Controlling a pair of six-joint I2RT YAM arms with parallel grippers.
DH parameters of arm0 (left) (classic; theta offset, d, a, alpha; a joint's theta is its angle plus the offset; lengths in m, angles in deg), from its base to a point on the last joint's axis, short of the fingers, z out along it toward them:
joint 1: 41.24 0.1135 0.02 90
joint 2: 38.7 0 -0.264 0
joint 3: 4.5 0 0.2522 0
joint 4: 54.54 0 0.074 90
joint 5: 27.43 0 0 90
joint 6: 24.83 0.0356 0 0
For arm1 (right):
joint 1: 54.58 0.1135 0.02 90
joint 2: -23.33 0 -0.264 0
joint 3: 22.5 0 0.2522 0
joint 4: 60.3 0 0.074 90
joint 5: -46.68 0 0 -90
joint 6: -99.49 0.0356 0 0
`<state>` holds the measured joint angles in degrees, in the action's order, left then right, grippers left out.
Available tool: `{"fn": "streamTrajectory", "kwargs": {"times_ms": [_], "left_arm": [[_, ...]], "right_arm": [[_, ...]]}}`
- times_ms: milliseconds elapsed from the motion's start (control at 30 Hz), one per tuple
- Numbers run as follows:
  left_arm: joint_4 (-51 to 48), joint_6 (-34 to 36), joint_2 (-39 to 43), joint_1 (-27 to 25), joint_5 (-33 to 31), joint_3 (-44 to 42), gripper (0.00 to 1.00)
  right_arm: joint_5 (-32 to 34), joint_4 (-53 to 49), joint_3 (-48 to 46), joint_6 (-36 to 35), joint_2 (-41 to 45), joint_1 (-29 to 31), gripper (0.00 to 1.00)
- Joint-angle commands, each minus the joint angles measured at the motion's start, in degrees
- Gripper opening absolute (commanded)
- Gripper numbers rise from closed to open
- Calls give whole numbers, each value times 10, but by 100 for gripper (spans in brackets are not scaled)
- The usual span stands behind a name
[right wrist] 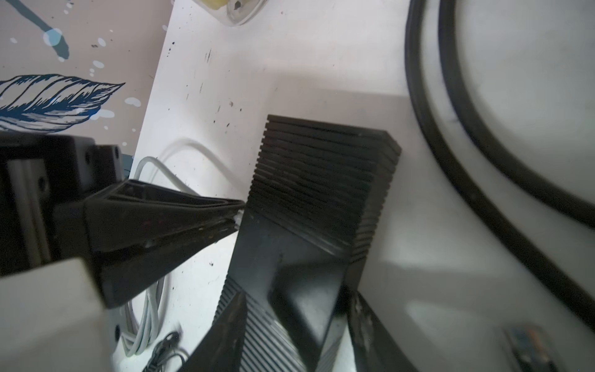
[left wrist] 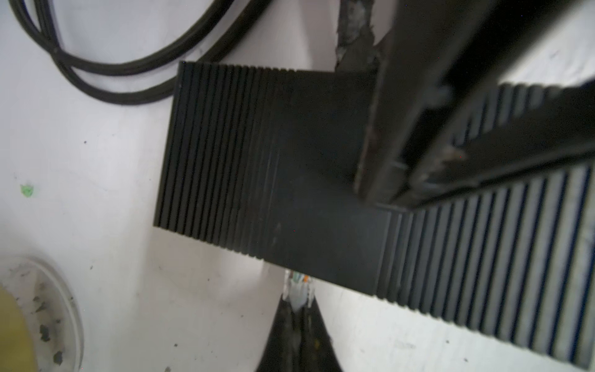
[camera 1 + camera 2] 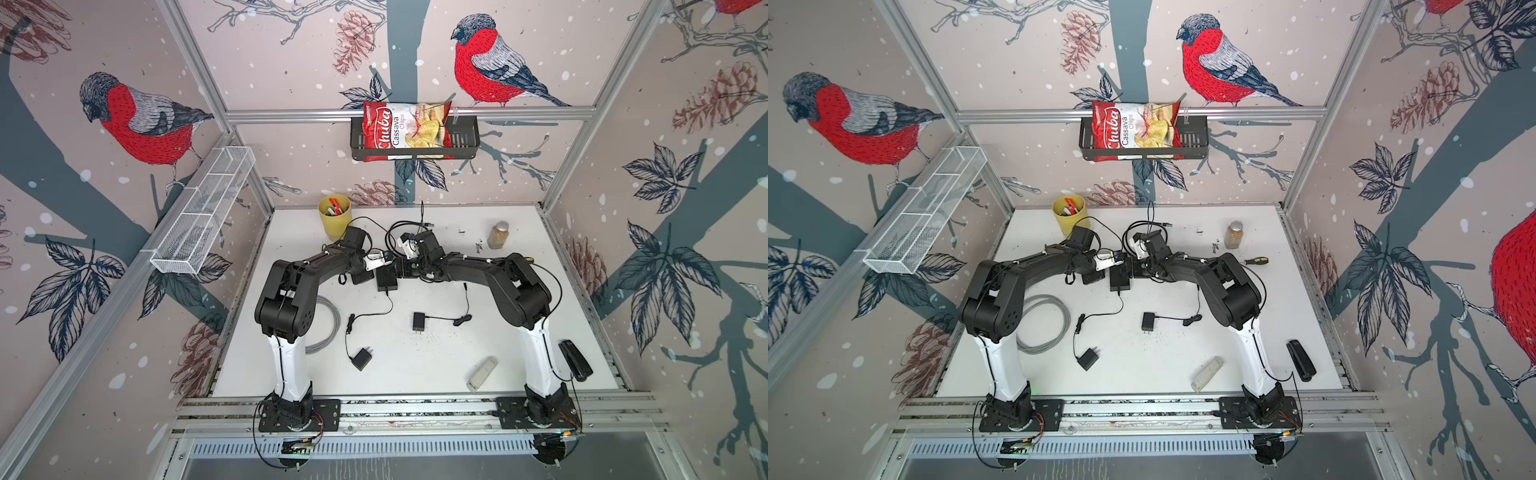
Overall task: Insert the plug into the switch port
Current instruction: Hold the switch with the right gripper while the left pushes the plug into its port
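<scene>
Centrally, one black ribbed switch lies on the table, and the right gripper is part open across its width. Two black power adapters lie nearer the arm bases. One clear plug, pinched in the closed left gripper, sits right at the switch's side.

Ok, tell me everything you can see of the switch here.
The switch is a flat black box, metal-looking, ribbed at both ends with a smooth middle band. It lies on the white table, as far as shows. The right gripper is part open around its sides; the left gripper, shut on the clear plug, holds it against one long side. Ports are hidden.
</scene>
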<state>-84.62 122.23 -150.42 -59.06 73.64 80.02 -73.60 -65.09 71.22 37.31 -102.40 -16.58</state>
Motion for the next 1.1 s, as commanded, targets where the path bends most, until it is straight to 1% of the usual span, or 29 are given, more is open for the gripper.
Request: {"fn": "streamTrajectory", "kwargs": {"times_ms": [0,100,267,300,467,567,700,900,1067], "left_arm": [[61,30,3,-3,56,-11,0],[45,46,-7,6,50,-6,0],[39,55,-8,13,52,-1,0],[38,53,-9,13,53,1,0],[37,52,-12,13,56,8,0],[46,49,-7,14,64,1,0],[42,52,-8,14,67,1,0],[35,52,-12,10,70,12,0],[31,39,-21,4,58,28,0]], "right_arm": [[-74,115,-11,30,7,1,53],[-56,95,-6,39,1,-10,52],[-27,27,32,16,-15,-6,38],[-21,21,36,13,-18,-4,37],[-1,-20,65,5,-43,0,37],[1,-20,65,9,-51,-1,41],[3,-21,81,16,-66,-1,42],[15,-75,124,-11,-90,12,33],[0,-79,110,-12,-87,24,30]]}}
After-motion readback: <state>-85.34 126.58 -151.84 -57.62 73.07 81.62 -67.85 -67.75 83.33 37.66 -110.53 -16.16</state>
